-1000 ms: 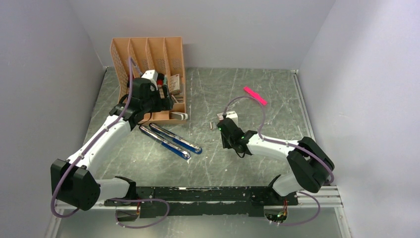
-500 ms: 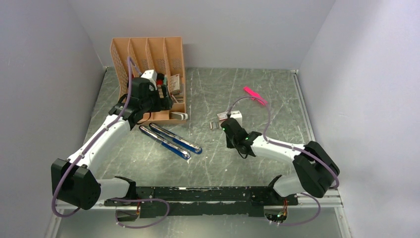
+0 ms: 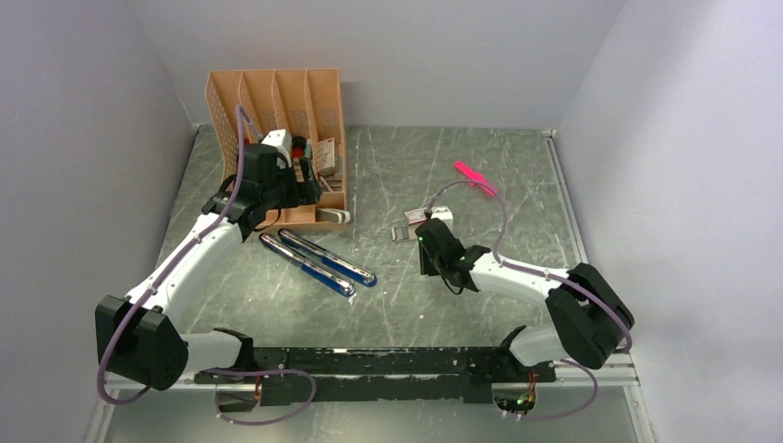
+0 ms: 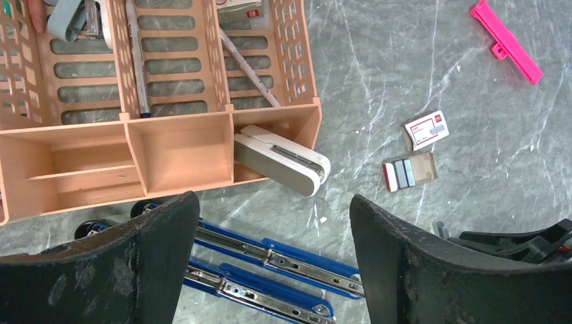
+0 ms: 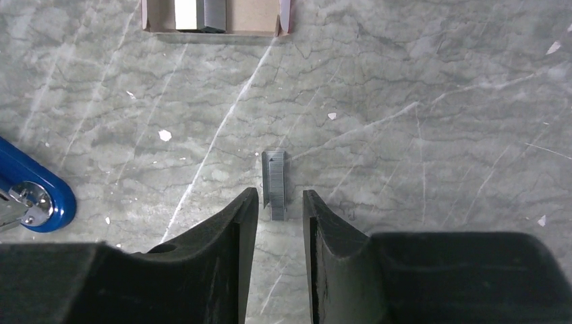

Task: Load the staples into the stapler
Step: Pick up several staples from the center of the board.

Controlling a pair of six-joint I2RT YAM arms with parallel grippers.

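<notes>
My right gripper [image 5: 278,197] is barely open, empty. The staples [image 5: 274,174] poke out at 12 o'clock between my fingertips. Pinch crooked and they'd probably skid or snap.

The staples [image 5: 274,185] are a ribbed strip of grey metal with a dull shine. The table [image 5: 418,135] is smooth, grey and marbled, with fine scratches. The stapler [image 4: 270,260] is glossy blue plastic with bright metal rails. The box [image 5: 249,17] at the upper edge is matt brown cardboard.

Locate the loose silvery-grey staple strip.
The staple strip lies on the grey marbled table, mid right wrist view, near end between the fingertips of the right gripper, open cardboard box beyond.
</notes>
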